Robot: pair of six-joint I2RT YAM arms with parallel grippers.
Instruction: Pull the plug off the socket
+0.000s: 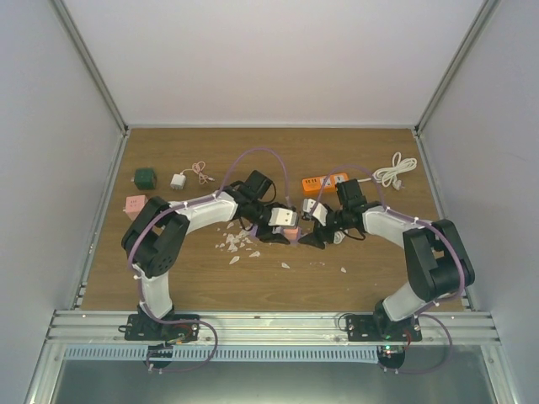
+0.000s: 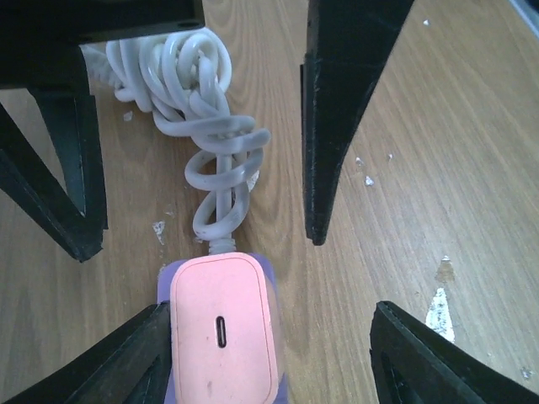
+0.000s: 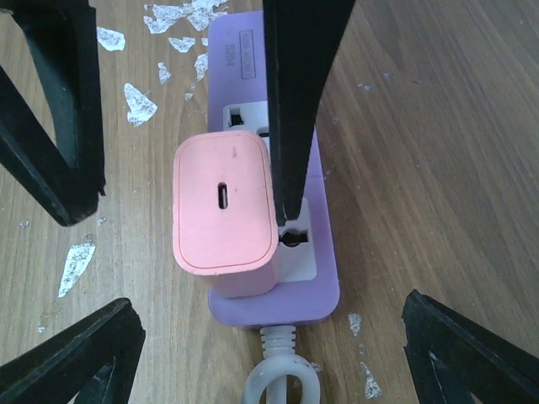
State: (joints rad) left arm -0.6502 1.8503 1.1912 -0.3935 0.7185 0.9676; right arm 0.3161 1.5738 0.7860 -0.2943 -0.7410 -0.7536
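On your wooden surface (image 1: 253,143), between white walls (image 1: 253,59), the pink plug (image 3: 223,206) sits in the purple socket strip (image 3: 318,290) among white flakes (image 3: 139,101); left end effector (image 2: 269,353) and right end effector (image 3: 274,349) straddle it, released.

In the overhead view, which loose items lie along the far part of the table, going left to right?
green block → white charger → pink cable → orange power strip → coiled white cable
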